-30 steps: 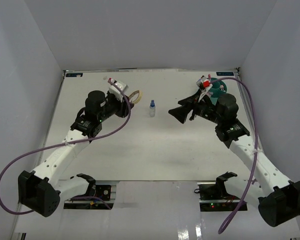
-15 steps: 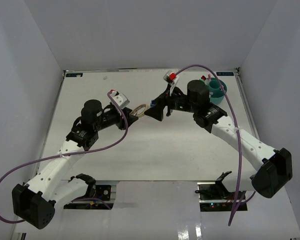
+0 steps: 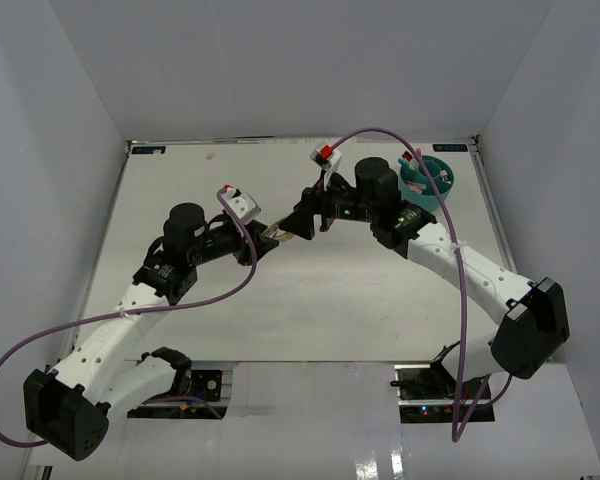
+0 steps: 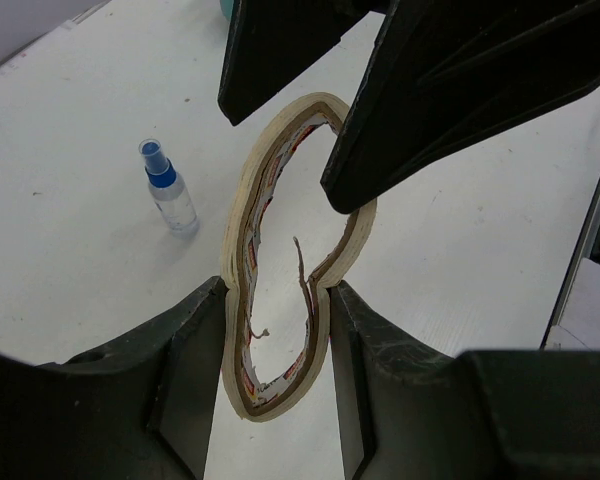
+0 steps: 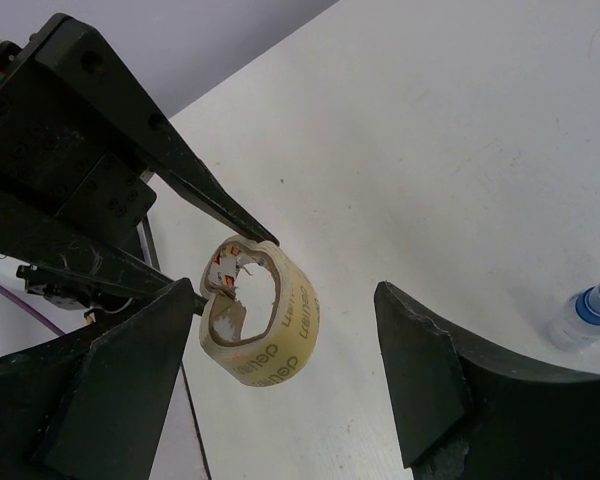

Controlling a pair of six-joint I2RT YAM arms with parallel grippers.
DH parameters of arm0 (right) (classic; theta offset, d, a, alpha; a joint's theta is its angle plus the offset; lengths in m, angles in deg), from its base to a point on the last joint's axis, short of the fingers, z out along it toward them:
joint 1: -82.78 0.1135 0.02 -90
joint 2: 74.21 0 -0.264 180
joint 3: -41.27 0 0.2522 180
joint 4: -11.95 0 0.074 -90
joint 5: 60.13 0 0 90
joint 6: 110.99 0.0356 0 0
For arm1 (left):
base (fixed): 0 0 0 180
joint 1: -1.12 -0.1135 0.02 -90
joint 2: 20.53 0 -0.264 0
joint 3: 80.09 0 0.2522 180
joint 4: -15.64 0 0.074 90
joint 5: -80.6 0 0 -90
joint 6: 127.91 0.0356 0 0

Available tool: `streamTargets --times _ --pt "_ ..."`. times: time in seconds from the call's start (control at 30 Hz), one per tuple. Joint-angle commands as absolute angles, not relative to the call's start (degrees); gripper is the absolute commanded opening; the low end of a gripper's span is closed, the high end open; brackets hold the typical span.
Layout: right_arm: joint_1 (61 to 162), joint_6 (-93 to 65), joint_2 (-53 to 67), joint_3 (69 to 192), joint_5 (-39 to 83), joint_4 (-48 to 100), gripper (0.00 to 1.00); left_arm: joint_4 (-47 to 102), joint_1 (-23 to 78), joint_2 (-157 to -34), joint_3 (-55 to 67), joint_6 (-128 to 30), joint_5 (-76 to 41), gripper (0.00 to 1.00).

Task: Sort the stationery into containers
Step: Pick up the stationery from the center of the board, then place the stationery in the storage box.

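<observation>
Tan tape roll (image 4: 242, 235) between two arms, handover not yet made.
My left end effector (image 4: 275, 325) is clamped on the tape roll, squashing it out of round over the table (image 4: 70, 250); the right end effector (image 5: 285, 290) stands apart, straddling its far end. If I release left before the right bites, or the right catches only the thin edge, the roll could drop well short of the teal organiser (image 3: 446, 178) at far right.

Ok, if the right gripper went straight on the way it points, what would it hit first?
The tape roll pinched in the left gripper; the right gripper has its open jaws either side of it, with the left fingers probably next behind.
</observation>
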State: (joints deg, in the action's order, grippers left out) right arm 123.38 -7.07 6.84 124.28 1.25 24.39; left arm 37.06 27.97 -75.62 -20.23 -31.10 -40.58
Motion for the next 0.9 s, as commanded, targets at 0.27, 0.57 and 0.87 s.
streamTargets --times 0.27,0.57,0.87 --pt "123.7 -7.3 5.8 125.2 2.6 27.4 0.74 35.8 28.2 -74.2 -21.0 -30.3 -39.9 0.47" --pt "123.7 -5.3 6.5 125.3 1.9 27.5 0.49 35.7 28.2 -74.5 -21.2 -29.8 -38.9 0.48" --pt "123.7 -2.8 6.3 125.3 1.5 27.9 0.11 35.6 28.2 -74.8 -21.6 -29.5 -38.5 0.52"
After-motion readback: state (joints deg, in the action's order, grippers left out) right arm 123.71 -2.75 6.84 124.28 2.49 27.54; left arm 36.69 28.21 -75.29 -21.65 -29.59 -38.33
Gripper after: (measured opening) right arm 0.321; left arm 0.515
